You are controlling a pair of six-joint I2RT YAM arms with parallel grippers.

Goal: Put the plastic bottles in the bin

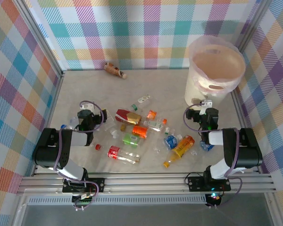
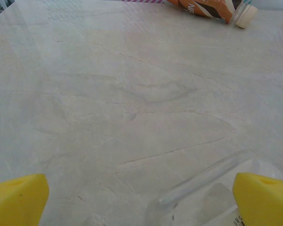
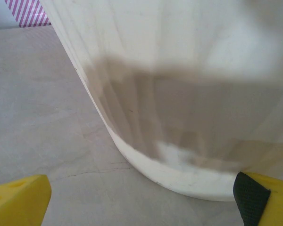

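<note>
Lying nearest the bases, crushed clear plastic bottles with coloured labels and caps (image 1: pixel 139 131) are scattered on the pale marbled table (image 1: pixel 85 89) between the arms. The left gripper (image 2: pixel 141 202) is spread wide; one clear crushed bottle (image 2: pixel 203 193) lies low between the jaws, beside the right-hand finger, ungripped. The right gripper (image 3: pixel 141 202) is likewise spread wide and empty, with the large round cream-pink translucent plastic bin (image 3: pixel 179 94) standing just beyond. A brown-labelled bottle (image 1: pixel 114 69) lies by the back wall.
</note>
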